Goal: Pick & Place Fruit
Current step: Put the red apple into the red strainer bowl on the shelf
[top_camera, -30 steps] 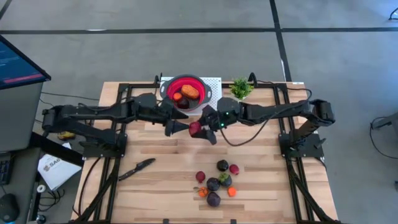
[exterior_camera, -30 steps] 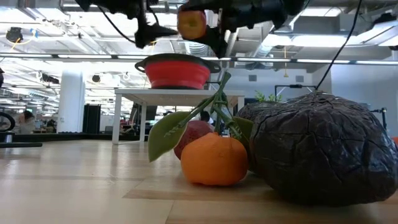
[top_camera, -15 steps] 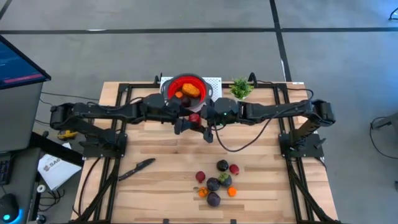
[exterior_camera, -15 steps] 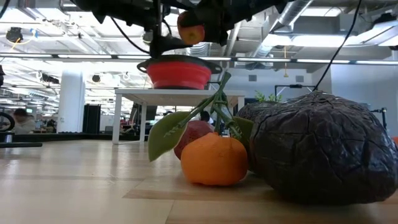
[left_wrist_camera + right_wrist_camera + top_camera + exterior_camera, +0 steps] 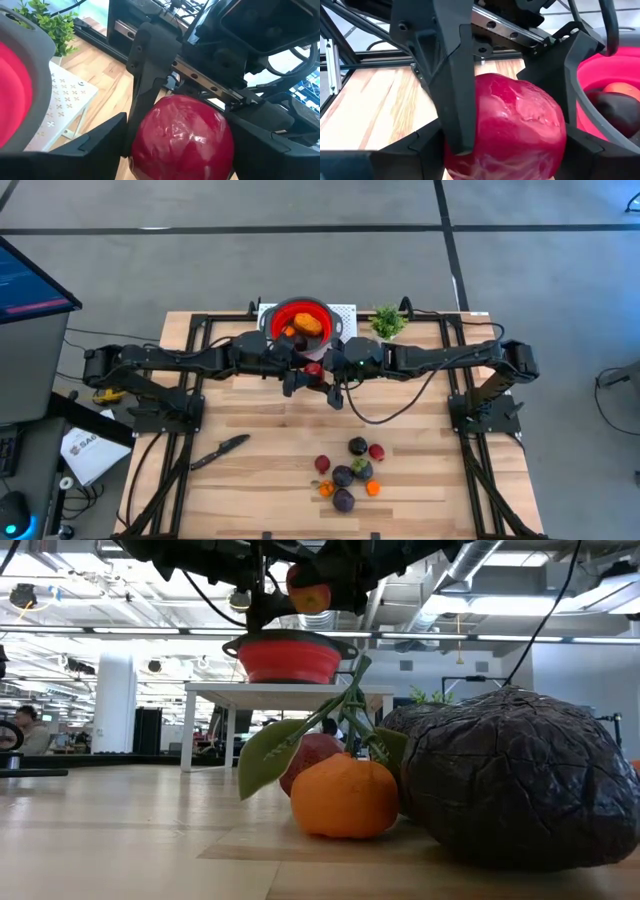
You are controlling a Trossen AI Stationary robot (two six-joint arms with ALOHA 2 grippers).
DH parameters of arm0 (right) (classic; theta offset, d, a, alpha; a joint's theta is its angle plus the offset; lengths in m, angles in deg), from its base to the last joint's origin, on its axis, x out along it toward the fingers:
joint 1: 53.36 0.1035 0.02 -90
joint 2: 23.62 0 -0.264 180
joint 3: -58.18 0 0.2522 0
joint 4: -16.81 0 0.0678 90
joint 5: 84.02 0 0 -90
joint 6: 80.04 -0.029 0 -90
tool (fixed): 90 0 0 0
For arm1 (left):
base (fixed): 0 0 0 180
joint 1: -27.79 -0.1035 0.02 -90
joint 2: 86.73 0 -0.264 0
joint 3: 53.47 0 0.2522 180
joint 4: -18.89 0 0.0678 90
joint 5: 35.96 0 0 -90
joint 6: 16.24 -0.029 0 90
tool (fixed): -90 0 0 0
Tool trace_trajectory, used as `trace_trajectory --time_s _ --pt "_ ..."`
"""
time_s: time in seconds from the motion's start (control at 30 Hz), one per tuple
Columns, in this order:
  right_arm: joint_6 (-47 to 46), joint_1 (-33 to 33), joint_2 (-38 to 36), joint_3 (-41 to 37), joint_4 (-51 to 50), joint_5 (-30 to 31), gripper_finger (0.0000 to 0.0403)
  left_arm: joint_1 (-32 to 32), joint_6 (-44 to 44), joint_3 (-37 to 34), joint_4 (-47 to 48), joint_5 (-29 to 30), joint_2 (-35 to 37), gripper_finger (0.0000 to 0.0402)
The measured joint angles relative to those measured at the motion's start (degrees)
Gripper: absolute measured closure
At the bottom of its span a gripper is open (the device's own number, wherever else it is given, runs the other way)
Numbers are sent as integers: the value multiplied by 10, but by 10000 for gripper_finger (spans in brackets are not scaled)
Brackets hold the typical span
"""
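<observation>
A red fruit [image 5: 313, 368] hangs in the air just in front of the red bowl [image 5: 272, 320], between both grippers. My left gripper [image 5: 300, 376] reaches in from the table's left and my right gripper [image 5: 326, 376] from the right; only the right one is shut on this fruit. The low view shows the fruit [image 5: 310, 587] high above the bowl [image 5: 282, 657]. An orange piece [image 5: 306, 325] and a dark one lie in the bowl. Several more fruit [image 5: 350, 475] rest on the table near its front edge. My left gripper is closing on the red fruit's two opposite sides [image 5: 137, 145] with its fingers, coming about level from the table's left. The fruit is lifted clear of the table. My right gripper pinches the same fruit by two other sides [image 5: 555, 145], its fingers [image 5: 420, 145] slanting slightly down from the table's right, crosswise to the left gripper's fingers [image 5: 455, 85].
A small green plant [image 5: 387, 321] stands to the right of the bowl on the far side. A black knife [image 5: 220, 451] lies at the near left. The bowl sits on a white perforated plate [image 5: 65, 100]. Bare wood lies between the arms and the fruit pile.
My right gripper has rolled its wrist and carried the red fruit toward the far edge, closer to the bowl. My left gripper has moved toward the table's right, and its fingers have come in around the fruit.
</observation>
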Motion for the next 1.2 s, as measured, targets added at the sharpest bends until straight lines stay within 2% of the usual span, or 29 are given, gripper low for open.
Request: trace_trajectory --time_s 0.17,0.4,0.53,0.97,1.2 --pt "-7 -5 0 0 -7 -2 130 0 -9 0 0 1 -1 109" --pt "-34 -4 -7 4 -40 -10 64 1 -29 0 -2 -3 -3 109" --pt "-50 1 -7 12 -60 -9 41 0 -29 0 0 -10 -3 108" --pt "8 8 -6 60 -174 46 60 -1 -25 -1 11 -44 2 109" --pt "-41 6 -7 61 -192 47 71 -1 -11 -2 10 -34 1 124"
